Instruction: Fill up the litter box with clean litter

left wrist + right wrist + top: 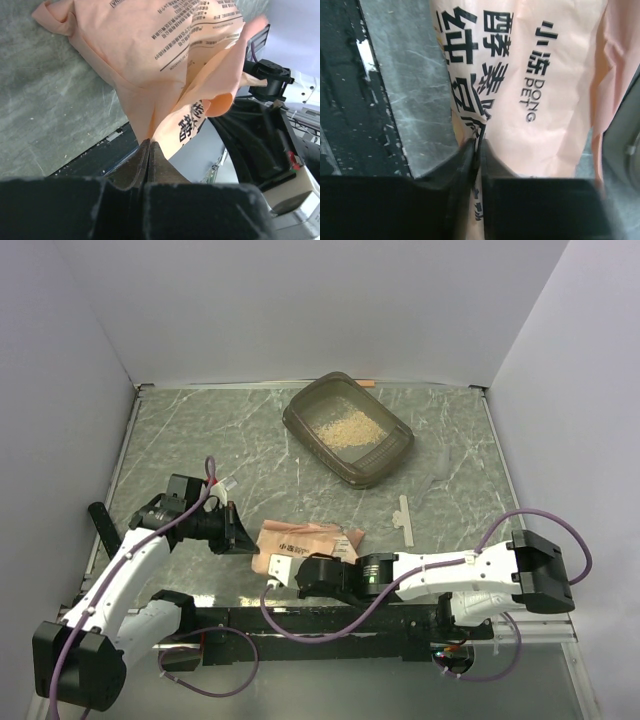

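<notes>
1. The tabletop (200, 440) is a grey-green marbled surface enclosed by pale walls.
2. The litter box (372, 472) stands at the far centre-right of the tabletop, set at an angle, well apart from both arms.
3. The clean litter (345, 428) lies inside the litter box as a pale tan layer covering part of its floor.
4. The orange-pink printed bag (305, 540) lies near the front edge of the tabletop, between the two arms. It appears limp and largely flattened, though the overhead view is too coarse to confirm this.
5. The left hand (150, 150) is clenched, with a folded edge of the bag pinched between its fingers.
6. The right hand (477, 150) is closed to a narrow slit, grasping the printed film of the bag at the opposite end.
7. A small pale strip (404, 519) lies on the tabletop to the right of the bag, touching nothing.
</notes>
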{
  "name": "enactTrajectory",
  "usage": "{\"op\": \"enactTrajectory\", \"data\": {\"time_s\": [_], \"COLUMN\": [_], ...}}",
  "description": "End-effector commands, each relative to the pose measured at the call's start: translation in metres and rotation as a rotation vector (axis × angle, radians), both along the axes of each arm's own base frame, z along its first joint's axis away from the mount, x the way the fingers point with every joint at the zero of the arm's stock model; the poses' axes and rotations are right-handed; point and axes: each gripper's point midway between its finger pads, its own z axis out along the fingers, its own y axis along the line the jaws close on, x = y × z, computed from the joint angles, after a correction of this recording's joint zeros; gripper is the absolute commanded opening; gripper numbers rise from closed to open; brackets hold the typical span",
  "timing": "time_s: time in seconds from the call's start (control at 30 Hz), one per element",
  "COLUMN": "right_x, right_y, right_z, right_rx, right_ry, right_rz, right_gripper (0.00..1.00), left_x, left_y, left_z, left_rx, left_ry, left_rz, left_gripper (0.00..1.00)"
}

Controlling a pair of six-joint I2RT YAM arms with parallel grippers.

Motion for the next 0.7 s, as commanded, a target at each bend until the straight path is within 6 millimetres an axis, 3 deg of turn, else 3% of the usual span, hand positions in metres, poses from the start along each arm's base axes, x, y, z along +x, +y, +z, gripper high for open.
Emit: {"op": "enactTrajectory", "data": {"time_s": [0.0,0.1,0.2,0.37,0.43,0.47,0.53,0.57,0.67], "right_x": [0.003,0.001,0.007,0.033,0.038,0.049,0.047,0.054,0.051], "right_y": [-0.012,-0.011,-0.010,-0.011,-0.016,-0.016,-0.016,-0.018,-0.014], "right_z": [-0.015,-0.008,0.019,0.084,0.095,0.110,0.115,0.124,0.128], "right_rx": [-0.067,-0.050,0.017,0.128,0.117,0.140,0.140,0.160,0.182], "right_ry": [-0.028,-0.005,0.043,0.080,0.092,0.087,0.124,0.136,0.218], "right_rz": [-0.014,0.012,0.032,0.049,0.070,0.056,0.102,0.097,0.138], "right_gripper": [0.00,0.00,0.00,0.00,0.00,0.00,0.00,0.00,0.00], "left_x": [0.012,0.016,0.025,0.044,0.050,0.051,0.051,0.050,0.047], "left_y": [-0.005,-0.007,-0.007,-0.005,-0.007,-0.008,-0.012,-0.013,-0.020], "left_z": [0.016,0.028,0.049,0.106,0.128,0.135,0.158,0.165,0.180], "left_rx": [-0.038,-0.057,-0.057,-0.057,-0.079,-0.085,-0.127,-0.136,-0.184], "left_ry": [-0.075,-0.111,-0.192,-0.443,-0.536,-0.570,-0.667,-0.707,-0.807], "left_rz": [-0.013,-0.026,-0.028,-0.021,-0.026,-0.038,-0.071,-0.088,-0.149], "left_gripper": [0.01,0.01,0.01,0.01,0.01,0.01,0.03,0.03,0.06]}}
